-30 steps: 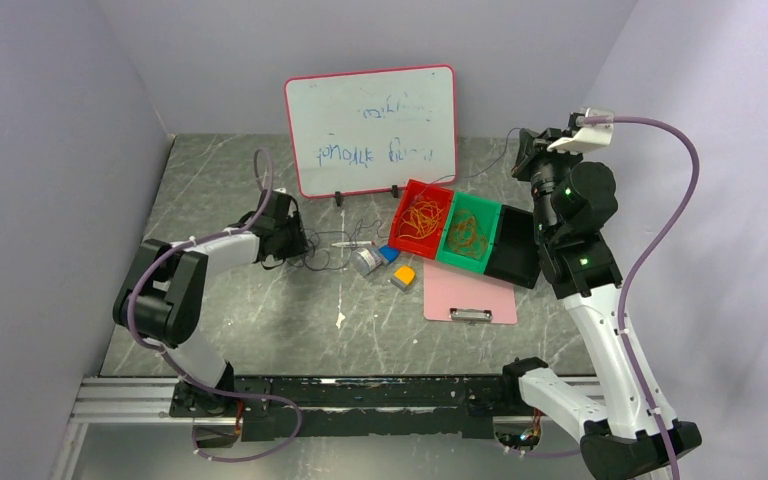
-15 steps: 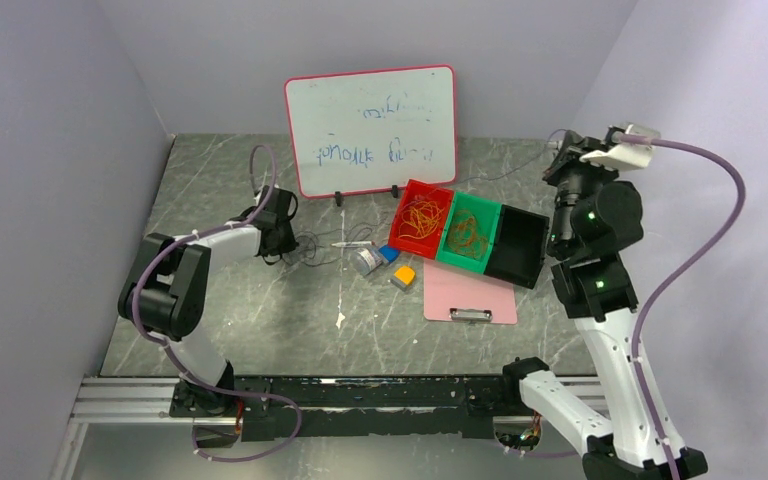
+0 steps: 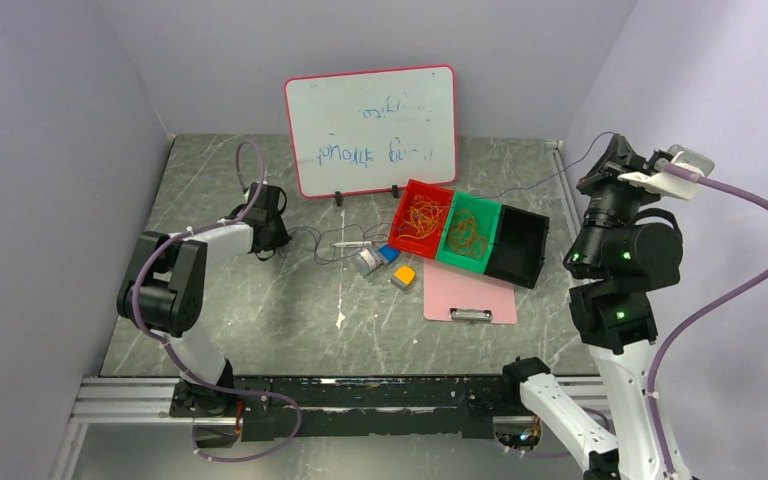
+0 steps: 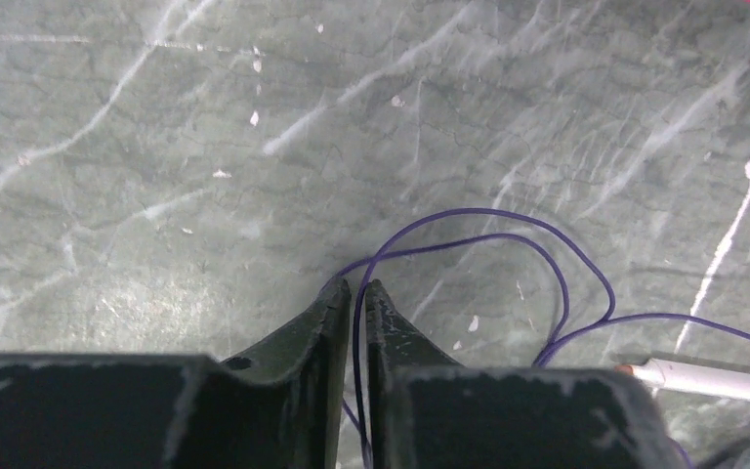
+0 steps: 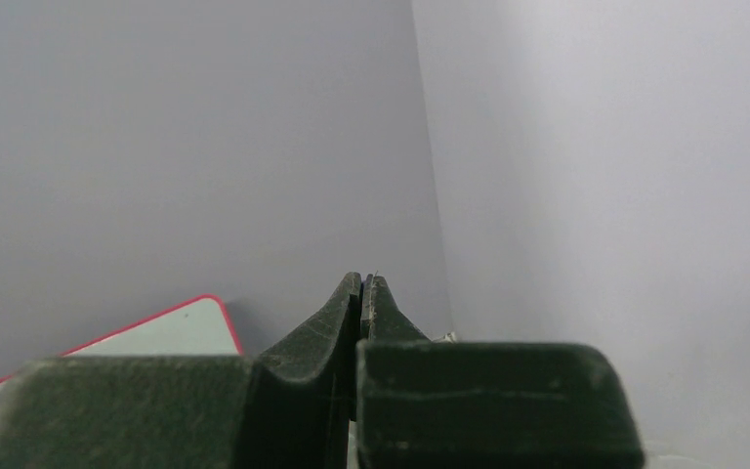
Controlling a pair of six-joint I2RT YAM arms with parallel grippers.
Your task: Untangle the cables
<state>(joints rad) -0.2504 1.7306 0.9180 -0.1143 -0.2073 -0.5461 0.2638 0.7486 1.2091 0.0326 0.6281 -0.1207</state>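
Observation:
A thin dark purple cable [image 3: 520, 185] runs across the table between both grippers. My left gripper [image 3: 280, 243] is low over the table at the left, slightly open around the cable; in the left wrist view the cable [image 4: 508, 223] passes between the barely parted jaws of the left gripper [image 4: 355, 290] and loops on the marble beyond. My right gripper [image 3: 608, 152] is raised at the far right, shut on the cable's other end; the right gripper [image 5: 363, 281] faces the wall. Orange cables [image 3: 420, 218] lie in the red bin [image 3: 426, 188]. Yellowish-orange cables [image 3: 466, 236] lie in the green bin [image 3: 476, 203].
A black bin [image 3: 520, 245] stands right of the green one. A whiteboard [image 3: 370, 125] stands at the back. A pink clipboard [image 3: 470, 292], a white pen [image 3: 350, 243], a grey roll [image 3: 367, 262], a blue piece [image 3: 388, 253] and an orange block [image 3: 403, 275] lie mid-table.
My right gripper has moved right and up with the cable end, drawing the cable out over the bins. My left gripper has shifted left and back, and the loose loops have shrunk.

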